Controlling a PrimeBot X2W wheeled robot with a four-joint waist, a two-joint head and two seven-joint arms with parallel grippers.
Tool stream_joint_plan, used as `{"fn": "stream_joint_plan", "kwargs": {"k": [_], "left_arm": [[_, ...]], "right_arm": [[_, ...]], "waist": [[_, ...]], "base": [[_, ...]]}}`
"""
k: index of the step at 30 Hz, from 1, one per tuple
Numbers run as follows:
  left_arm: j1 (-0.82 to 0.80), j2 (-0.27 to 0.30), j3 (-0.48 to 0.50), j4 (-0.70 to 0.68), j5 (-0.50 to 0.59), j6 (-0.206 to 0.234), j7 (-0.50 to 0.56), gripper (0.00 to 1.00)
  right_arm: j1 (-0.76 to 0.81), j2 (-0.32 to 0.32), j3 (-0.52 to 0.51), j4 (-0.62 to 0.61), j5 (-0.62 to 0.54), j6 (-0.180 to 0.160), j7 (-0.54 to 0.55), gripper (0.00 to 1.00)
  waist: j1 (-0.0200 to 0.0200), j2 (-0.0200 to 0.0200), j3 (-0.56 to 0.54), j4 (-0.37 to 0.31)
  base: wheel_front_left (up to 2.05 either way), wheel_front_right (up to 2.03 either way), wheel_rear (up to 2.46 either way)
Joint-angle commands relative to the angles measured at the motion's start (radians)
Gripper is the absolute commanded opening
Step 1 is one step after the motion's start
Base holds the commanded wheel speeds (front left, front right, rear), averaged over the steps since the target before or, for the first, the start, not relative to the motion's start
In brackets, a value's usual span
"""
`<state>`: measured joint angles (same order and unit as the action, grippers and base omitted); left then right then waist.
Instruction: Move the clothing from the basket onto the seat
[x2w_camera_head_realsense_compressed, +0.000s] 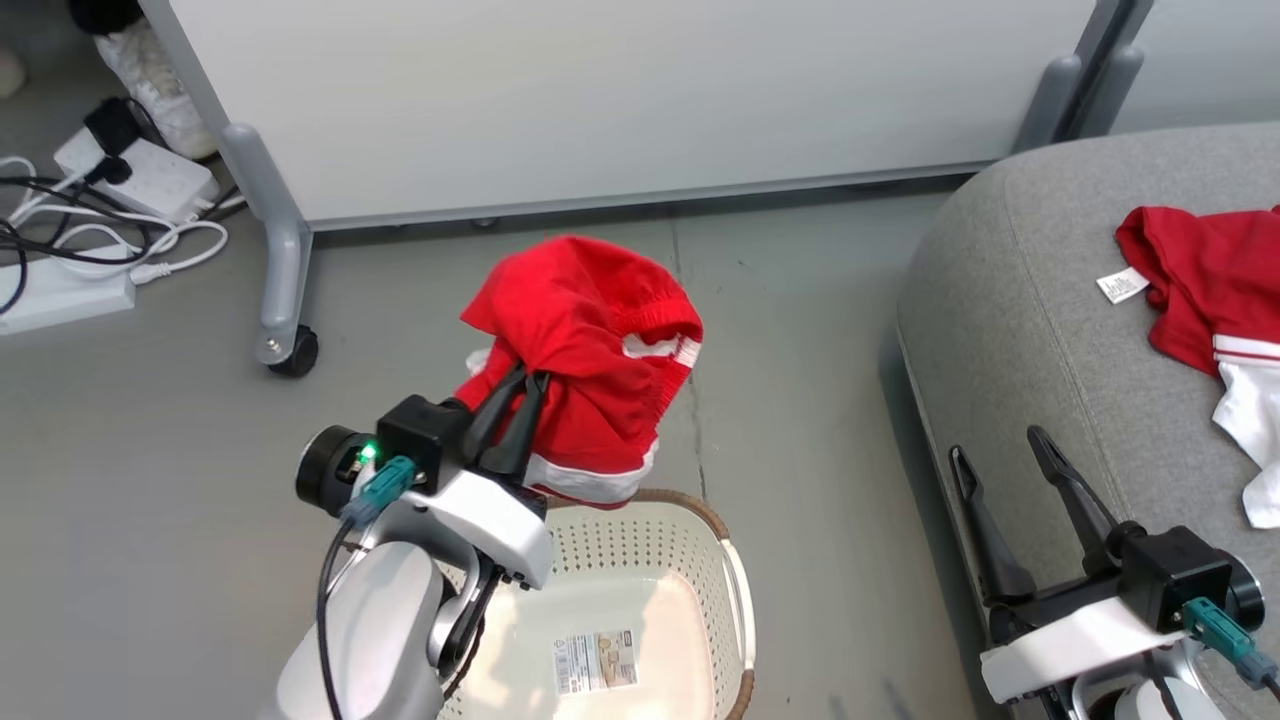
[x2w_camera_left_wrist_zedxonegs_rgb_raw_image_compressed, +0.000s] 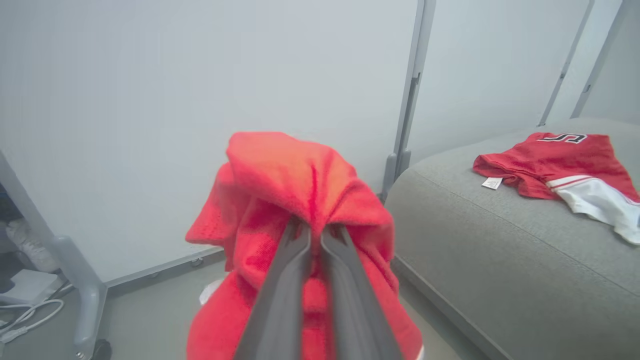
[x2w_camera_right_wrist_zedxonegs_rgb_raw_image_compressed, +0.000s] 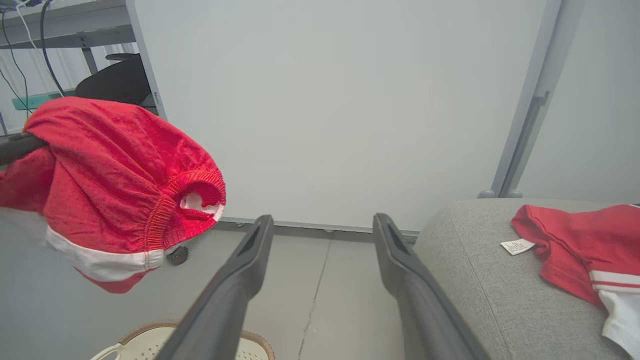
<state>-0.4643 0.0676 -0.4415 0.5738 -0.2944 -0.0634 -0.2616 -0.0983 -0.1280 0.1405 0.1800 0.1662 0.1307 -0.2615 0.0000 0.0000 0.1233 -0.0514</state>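
Note:
My left gripper (x2w_camera_head_realsense_compressed: 527, 378) is shut on a red garment with white trim (x2w_camera_head_realsense_compressed: 590, 350), held up in the air above the far rim of the cream basket (x2w_camera_head_realsense_compressed: 735, 590). The same bunched cloth (x2w_camera_left_wrist_zedxonegs_rgb_raw_image_compressed: 300, 200) drapes over the closed left fingers (x2w_camera_left_wrist_zedxonegs_rgb_raw_image_compressed: 285, 300) and hangs at the left of the right wrist view (x2w_camera_right_wrist_zedxonegs_rgb_raw_image_compressed: 115, 185). The basket's floor shows bare apart from a barcode sticker. A second red and white garment (x2w_camera_head_realsense_compressed: 1210, 290) lies on the grey seat (x2w_camera_head_realsense_compressed: 1010, 300) at the right. My right gripper (x2w_camera_head_realsense_compressed: 1000, 445) stands open by the seat's left edge, nothing between its fingers (x2w_camera_right_wrist_zedxonegs_rgb_raw_image_compressed: 245, 260).
A white partition panel (x2w_camera_head_realsense_compressed: 620, 100) on grey castor legs (x2w_camera_head_realsense_compressed: 285, 300) stands behind the basket. Power strips and cables (x2w_camera_head_realsense_compressed: 90, 230) lie on the floor at the far left, with a shoe (x2w_camera_head_realsense_compressed: 150, 70) beyond them. Bare grey floor separates basket and seat.

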Motion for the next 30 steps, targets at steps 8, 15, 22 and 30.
{"fn": "stream_joint_plan", "kwargs": {"k": [8, 15, 22, 30], "left_arm": [[0.112, -0.006, 0.134, -0.31, 0.039, -0.017, -0.005, 0.0], [0.104, -0.015, 0.168, -0.548, -0.004, -0.034, -0.003, 0.0], [0.062, -0.016, 0.074, -0.669, -0.045, 0.004, -0.003, 0.0], [0.059, -0.015, -0.084, -0.653, -0.076, 0.01, -0.003, 0.0]], "right_arm": [[0.036, -0.007, 0.003, 0.006, 0.021, 0.0, -0.005, 1.0], [0.044, -0.007, 0.008, 0.009, 0.026, 0.0, -0.005, 1.0], [0.034, -0.006, 0.015, 0.012, 0.024, 0.0, -0.005, 1.0], [0.024, 0.003, 0.016, 0.015, 0.026, 0.0, -0.005, 1.0]], "waist": [[0.0, 0.0, -0.057, 0.016], [0.0, 0.0, -0.073, 0.023], [0.0, 0.0, -0.069, 0.016], [0.0, 0.0, -0.058, -0.008]], "base": [[0.0, 0.0, 0.0], [0.0, 0.0, 0.0], [0.0, 0.0, 0.0], [0.0, 0.0, 0.0]]}}
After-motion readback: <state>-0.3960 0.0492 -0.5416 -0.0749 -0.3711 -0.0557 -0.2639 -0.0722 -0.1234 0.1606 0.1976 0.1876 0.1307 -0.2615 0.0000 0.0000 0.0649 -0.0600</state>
